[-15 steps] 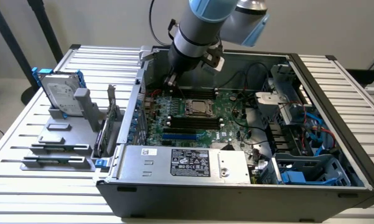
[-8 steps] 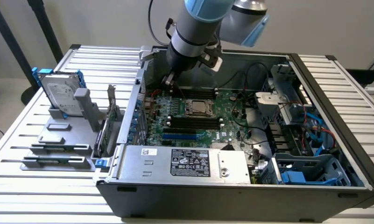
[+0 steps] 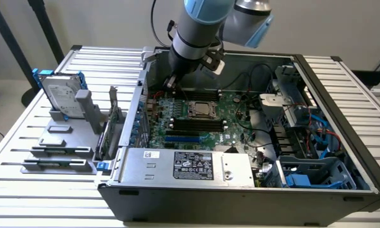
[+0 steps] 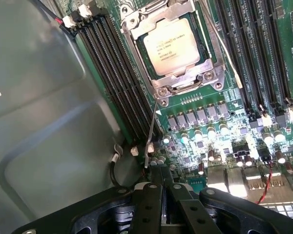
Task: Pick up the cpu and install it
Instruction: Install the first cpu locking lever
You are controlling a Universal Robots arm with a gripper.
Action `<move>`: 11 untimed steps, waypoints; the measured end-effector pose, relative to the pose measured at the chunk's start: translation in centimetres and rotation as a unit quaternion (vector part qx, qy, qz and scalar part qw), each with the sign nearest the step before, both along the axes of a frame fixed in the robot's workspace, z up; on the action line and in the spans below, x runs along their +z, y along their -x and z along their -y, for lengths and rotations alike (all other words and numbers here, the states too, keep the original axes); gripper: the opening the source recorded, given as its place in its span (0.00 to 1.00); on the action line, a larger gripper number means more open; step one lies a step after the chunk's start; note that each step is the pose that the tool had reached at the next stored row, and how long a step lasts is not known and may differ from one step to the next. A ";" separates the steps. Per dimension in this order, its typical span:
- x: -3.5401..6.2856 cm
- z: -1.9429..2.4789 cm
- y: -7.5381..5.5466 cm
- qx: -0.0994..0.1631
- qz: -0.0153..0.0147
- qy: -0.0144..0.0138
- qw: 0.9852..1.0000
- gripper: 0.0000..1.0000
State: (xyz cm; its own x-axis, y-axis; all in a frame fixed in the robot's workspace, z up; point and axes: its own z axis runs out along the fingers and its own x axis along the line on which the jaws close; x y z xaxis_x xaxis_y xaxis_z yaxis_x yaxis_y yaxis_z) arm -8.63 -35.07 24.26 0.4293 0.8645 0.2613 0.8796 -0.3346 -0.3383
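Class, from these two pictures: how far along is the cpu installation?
Done: the cpu sits in its socket on the green board. In hand: nothing; the shut gripper hovers beside the thin socket lever. Left: the lever seems raised, so locking down looks unfinished.

An open computer case (image 3: pixel 240 194) lies on its side on the slatted white worktop (image 3: pixel 25 190). Inside it are a green motherboard (image 3: pixel 231 118) with black memory slots (image 3: pixel 196 124), a silver power supply (image 3: pixel 190 164) against the case's near wall, and a blue drive caddy (image 3: pixel 301 180) in the near corner on the exterior view's right. Outside the case, on the exterior view's left, a grey rack (image 3: pixel 60 152) holds a blue-framed hard drive (image 3: pixel 60 95) upright.
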 end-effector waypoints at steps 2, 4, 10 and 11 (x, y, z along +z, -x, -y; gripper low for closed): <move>-0.04 0.00 0.0 -0.002 0.001 0.000 1.000 0.11; -0.06 -0.01 0.0 -0.004 0.002 0.000 1.000 0.11; -0.07 -0.01 -0.2 -0.009 0.004 0.000 1.000 0.11; -0.06 0.00 -0.2 -0.010 0.005 0.000 1.000 0.11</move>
State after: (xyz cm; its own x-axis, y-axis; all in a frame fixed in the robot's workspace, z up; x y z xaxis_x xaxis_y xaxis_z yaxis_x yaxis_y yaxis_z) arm -8.44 -35.07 24.20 0.4436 0.8561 0.2651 0.8761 -0.3519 -0.3297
